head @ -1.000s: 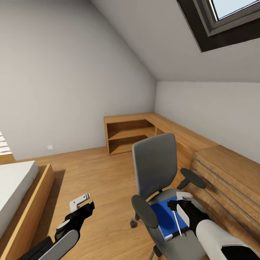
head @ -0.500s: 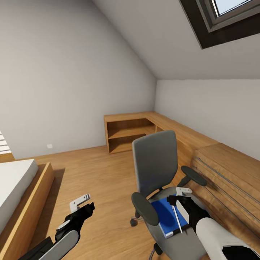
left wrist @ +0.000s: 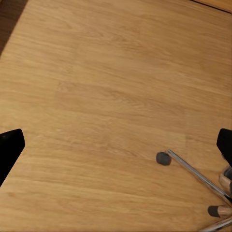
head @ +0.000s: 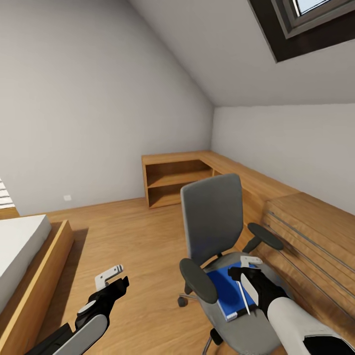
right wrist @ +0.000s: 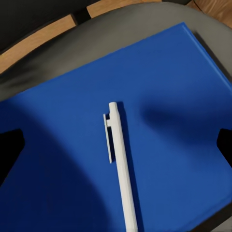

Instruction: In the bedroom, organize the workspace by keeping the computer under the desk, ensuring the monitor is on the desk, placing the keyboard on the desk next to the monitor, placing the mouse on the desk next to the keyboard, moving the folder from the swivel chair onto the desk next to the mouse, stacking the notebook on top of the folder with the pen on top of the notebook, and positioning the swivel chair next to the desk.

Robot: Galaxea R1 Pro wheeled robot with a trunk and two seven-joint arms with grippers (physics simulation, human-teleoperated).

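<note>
A grey swivel chair [head: 212,217] stands at the right of the room. On its seat [right wrist: 48,67] lies a flat blue cover [head: 224,291], folder or notebook, I cannot tell which. A white pen [head: 245,299] rests on top of that blue cover [right wrist: 169,96]. My right gripper [head: 248,276] hovers just above them, open, with the pen [right wrist: 121,164] lying between its wide-spread black fingertips [right wrist: 9,150] and nothing held. My left gripper [head: 111,281] hangs open over bare wooden floor [left wrist: 106,87] to the left of the chair.
A bed with a wooden frame [head: 44,276] lies at the left. A low wooden shelf unit [head: 175,180] runs along the back wall into a wooden bench and drawers [head: 305,236] at the right. The chair's chrome leg and castor [left wrist: 164,158] sit near my left gripper.
The whole head view has drifted slightly, so the camera moved. The right gripper stays over the pen and blue cover; the left arm is unchanged.
</note>
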